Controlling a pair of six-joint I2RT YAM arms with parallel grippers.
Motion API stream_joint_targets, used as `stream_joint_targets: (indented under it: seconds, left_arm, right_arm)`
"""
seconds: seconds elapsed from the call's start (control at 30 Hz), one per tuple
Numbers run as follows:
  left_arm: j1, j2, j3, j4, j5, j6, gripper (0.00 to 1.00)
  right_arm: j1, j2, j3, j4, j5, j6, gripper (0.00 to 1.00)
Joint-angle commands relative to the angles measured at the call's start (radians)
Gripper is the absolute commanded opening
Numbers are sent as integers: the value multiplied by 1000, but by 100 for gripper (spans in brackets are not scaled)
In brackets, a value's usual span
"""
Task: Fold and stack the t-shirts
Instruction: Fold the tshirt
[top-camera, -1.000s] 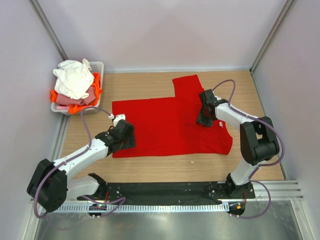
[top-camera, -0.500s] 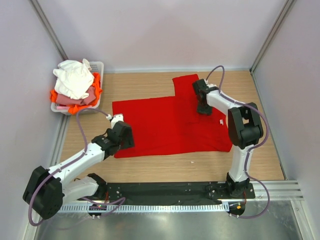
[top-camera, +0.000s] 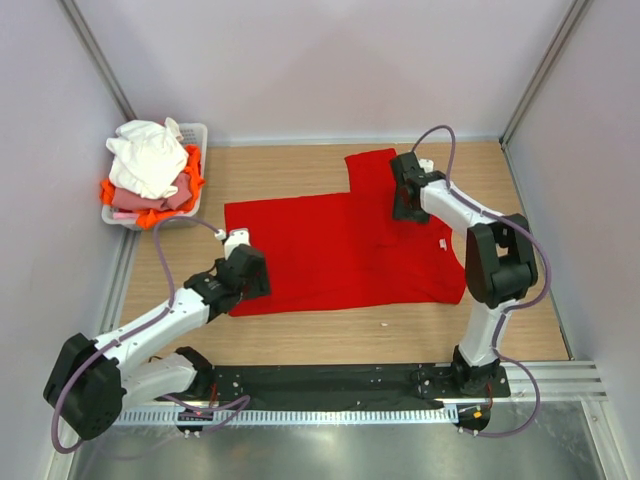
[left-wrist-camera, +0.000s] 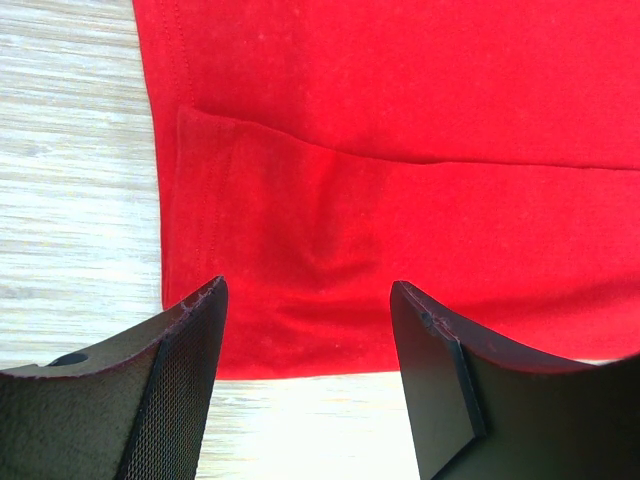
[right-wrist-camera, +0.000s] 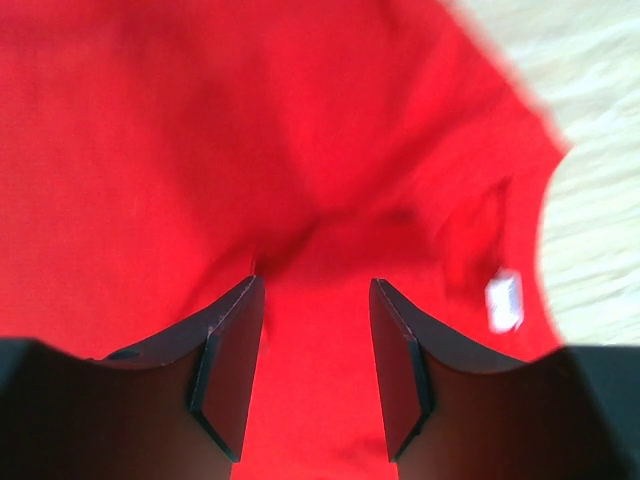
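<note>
My left gripper (left-wrist-camera: 305, 300) stands wide open over the near left corner of the red t-shirt (top-camera: 330, 250), holding nothing. The shirt lies spread on the wooden table (top-camera: 300, 335). Farther right, my right gripper (right-wrist-camera: 315, 290) hangs partly open above the cloth beside the collar label (right-wrist-camera: 503, 300), gripping nothing. Far left, the white t-shirt (top-camera: 148, 158) lies atop the pink t-shirt (top-camera: 135, 200) and orange t-shirt (top-camera: 192, 166) in the basket (top-camera: 196, 130).

Top cam looks down on whole table (top-camera: 300, 340); wrist cams close over same red t-shirt (top-camera: 340, 250).
</note>
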Motion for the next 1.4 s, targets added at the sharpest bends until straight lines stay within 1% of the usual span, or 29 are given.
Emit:
stream_joint_targets:
  seconds: [0.0,0.2,0.4,0.47,0.57,0.8,0.93,1.03,1.07,1.1,1.13,1.2,1.23,1.27,1.33,1.37]
  left_arm:
    - [-14,-21,-2,41,-47,13,67]
    - [-24,-21,0,41,-60,11,67]
    - [-30,-24,-2,41,-70,8,67]
    - [-33,-22,0,39,-74,8,67]
    - [-38,-16,1,39,-78,6,67]
    - [-46,-14,4,35,-90,3,67]
    - [-50,-11,6,36,-93,3,67]
    - [-55,-10,6,35,-98,3,67]
    - [-56,-10,7,33,-98,3,67]
    - [-58,-10,8,35,-100,3,67]
    - [-56,-10,6,33,-101,2,67]
    - [-60,-10,6,33,-101,3,67]
    - [-60,-10,7,35,-101,3,67]
    - [-60,-8,8,35,-98,3,67]
    - [-66,-10,9,36,-97,5,67]
    - [-67,-10,9,35,-97,6,67]
  right_arm:
    - [6,-95,-83,78,-179,31,51]
    - [6,-80,-157,144,-281,43,51]
    - [6,-40,-179,181,-302,53,50]
    - [6,-34,-182,190,-308,54,49]
    - [6,-30,-189,201,-320,57,41]
    - [6,-20,-191,204,-349,62,36]
    - [7,-33,-176,203,-372,74,35]
    - [10,-31,-139,203,-442,88,36]
    - [12,-26,-114,218,-464,89,37]
    - [15,-6,-98,230,-522,89,38]
    - [15,5,-76,253,-550,89,41]
    - [15,29,5,279,-593,82,52]
    - [13,55,42,275,-566,64,64]
    - [12,68,127,263,-532,50,70]
    - [-3,121,209,250,-465,8,78]
    - [-10,140,296,237,-434,-4,80]
